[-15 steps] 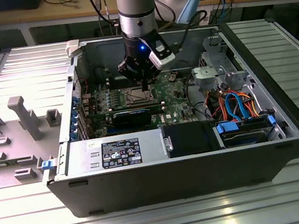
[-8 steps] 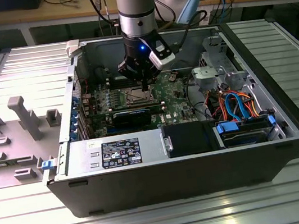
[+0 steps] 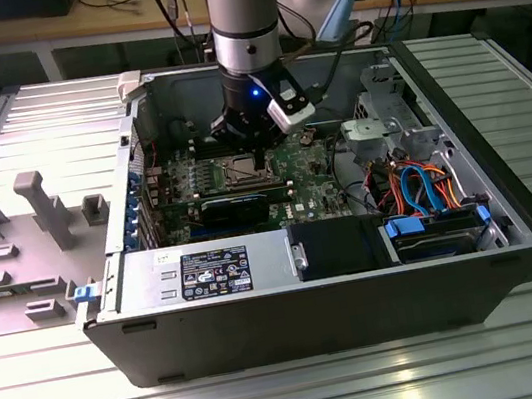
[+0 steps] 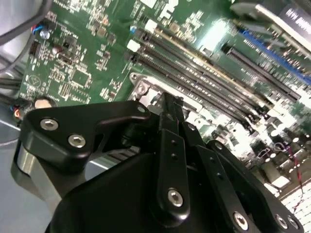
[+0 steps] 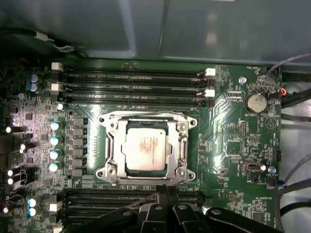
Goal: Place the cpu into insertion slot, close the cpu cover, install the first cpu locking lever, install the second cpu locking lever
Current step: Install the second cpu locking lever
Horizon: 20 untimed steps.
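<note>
Hovering inside the open computer case (image 3: 478,257), the gripper (image 5: 164,194) has fingers pinched together, empty, just beside the cpu cover (image 5: 183,145), which lies flat framing the cpu (image 5: 146,149) in the insertion slot; memory slots (image 5: 131,87) flank both sides

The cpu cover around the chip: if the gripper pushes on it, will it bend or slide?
The cpu cover is a thin metal frame, so it probably flexes a little under a push. It looks closed flat around the cpu, so sliding seems unlikely. Its bare shiny metal may be slippery for the gripper.
</note>
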### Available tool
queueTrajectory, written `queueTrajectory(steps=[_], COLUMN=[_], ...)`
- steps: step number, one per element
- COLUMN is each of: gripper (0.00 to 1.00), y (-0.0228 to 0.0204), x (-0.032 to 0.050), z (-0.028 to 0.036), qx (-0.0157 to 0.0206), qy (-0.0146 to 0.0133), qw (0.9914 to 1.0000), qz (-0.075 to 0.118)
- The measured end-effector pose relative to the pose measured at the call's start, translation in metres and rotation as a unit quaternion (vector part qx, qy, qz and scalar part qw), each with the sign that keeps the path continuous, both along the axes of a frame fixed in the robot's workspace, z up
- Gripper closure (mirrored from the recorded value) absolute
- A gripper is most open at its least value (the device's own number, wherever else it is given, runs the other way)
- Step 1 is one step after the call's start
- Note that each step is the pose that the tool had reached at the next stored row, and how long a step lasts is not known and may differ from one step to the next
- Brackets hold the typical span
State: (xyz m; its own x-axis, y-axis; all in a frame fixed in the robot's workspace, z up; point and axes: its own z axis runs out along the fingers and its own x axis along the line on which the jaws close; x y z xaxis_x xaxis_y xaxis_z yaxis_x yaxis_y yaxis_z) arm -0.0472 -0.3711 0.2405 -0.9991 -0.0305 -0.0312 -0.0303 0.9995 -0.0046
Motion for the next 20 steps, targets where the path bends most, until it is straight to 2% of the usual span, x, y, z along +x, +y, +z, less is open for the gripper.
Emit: queueTrajectory(steps=[1,2,5,6,7,9,12,14,17,20], gripper=[0.89,0.89,0.89,0.89,0.89,0.89,0.89,0.89,0.89,0.89], y=[-0.0004,-0.0006,-0.0021,-0.0033,-0.0053,-0.0066,-0.0067,-0.0073,-0.0093,-0.0095], x=[0.0000,0.0000,-0.0001,0.0000,0.0000,-0.0004,-0.0088,-0.0143,-0.0161,-0.0166], z=[-0.0001,-0.0005,-0.0014,-0.0017,-0.0024,-0.0040,-0.0095,-0.0109,-0.0112,-0.0115], qx=[0.0000,0.0001,-0.0001,0.0000,0.0000,0.0001,0.0000,0.0003,0.0013,0.0016], qy=[0.0016,0.0046,0.0184,0.0199,0.0210,0.0218,0.0244,0.0245,0.0245,0.0245], qw=[1.00000,0.99999,0.99981,0.99977,0.99975,0.99974,0.99967,0.99967,0.99966,0.99966], qz=[0.000,0.000,0.006,0.007,0.008,0.007,0.008,0.008,0.009,0.009])
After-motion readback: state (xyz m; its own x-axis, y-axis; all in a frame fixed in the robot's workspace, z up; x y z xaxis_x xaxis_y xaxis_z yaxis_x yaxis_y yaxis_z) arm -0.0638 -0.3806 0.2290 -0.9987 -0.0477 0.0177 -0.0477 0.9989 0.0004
